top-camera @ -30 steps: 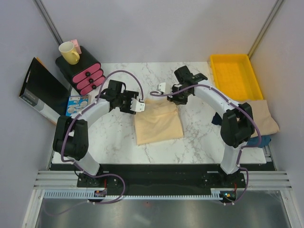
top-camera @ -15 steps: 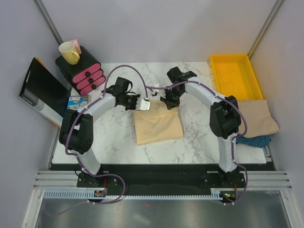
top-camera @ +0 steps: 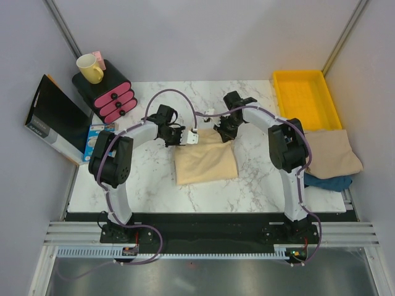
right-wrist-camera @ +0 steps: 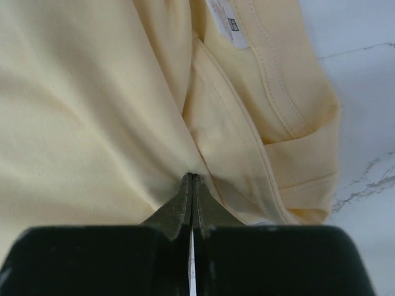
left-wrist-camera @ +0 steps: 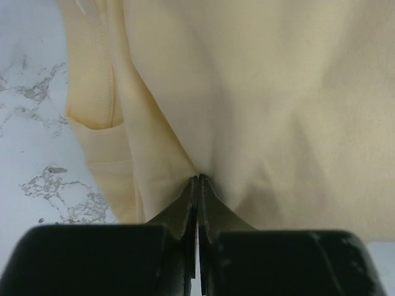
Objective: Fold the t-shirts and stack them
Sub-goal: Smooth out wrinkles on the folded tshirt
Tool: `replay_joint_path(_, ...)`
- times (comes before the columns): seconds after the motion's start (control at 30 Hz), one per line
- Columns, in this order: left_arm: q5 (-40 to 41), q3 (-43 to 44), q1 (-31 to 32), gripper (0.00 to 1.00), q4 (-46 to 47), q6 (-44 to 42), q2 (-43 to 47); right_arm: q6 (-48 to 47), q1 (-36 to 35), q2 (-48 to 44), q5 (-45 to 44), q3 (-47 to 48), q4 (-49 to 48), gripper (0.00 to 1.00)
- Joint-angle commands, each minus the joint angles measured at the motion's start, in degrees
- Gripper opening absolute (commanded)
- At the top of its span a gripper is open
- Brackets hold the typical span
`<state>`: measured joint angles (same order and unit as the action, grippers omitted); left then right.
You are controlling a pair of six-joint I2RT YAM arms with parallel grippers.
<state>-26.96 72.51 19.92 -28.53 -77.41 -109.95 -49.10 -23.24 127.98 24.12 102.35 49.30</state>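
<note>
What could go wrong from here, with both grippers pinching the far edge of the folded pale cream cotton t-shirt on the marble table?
1. The left gripper and right gripper each pinch only a small pucker of the folded pale cream cotton t-shirt at their tips, so the fabric might slip out when pulled.
2. Several layers show beside the white collar label; perhaps only the top one is caught, so the fold could open.

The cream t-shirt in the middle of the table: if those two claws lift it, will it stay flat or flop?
Probably flop: the cream t-shirt puckers into soft creases where the left gripper and right gripper pinch it. It would likely hang from those two points, folded layers sagging between. It looks light, being thin fabric.
</note>
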Motion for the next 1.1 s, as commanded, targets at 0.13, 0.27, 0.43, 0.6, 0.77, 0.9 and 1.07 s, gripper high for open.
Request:
replay_joint_path(0.13, 10.3, -6.7, 0.5, 0.02, 16.4, 2.9, 1.2, 3.6, 0.4, -2.4, -8.4, -7.0, -10.3, 0.00)
replay_joint_path(0.27, 13.5, -8.3, 0.5, 0.02, 25.2, 6.6, 3.1, 8.8, 0.5, -5.5, -10.5, -5.3, -13.6, 0.02)
replay_joint_path(0.43, 17.0, -9.1, 0.5, 0.04, 30.4, 10.3, 8.0, 15.5, 0.7, -10.2, -10.8, -0.7, -13.4, 0.26)
replay_joint_path(0.6, 18.3, -9.8, 0.6, 0.51, 32.1, 11.7, 13.8, 19.5, 1.4, -16.6, -12.3, -0.2, -11.8, 0.73)
replay_joint_path(0.77, 15.5, -11.9, 1.6, 0.63, 29.5, 11.5, 20.1, 19.3, 6.8, -19.2, -2.6, -4.2, -2.5, 0.91)
replay_joint_path(0.9, 14.3, -18.1, 4.4, 0.66, 28.9, 5.7, 23.4, 19.0, 12.3, -13.6, 12.6, -6.3, 5.4, 0.95)
replay_joint_path(1.07, 16.3, -20.8, 10.0, 0.65, 30.3, 2.1, 20.8, 16.5, 16.1, -4.3, 25.6, -6.4, 12.3, 0.91)
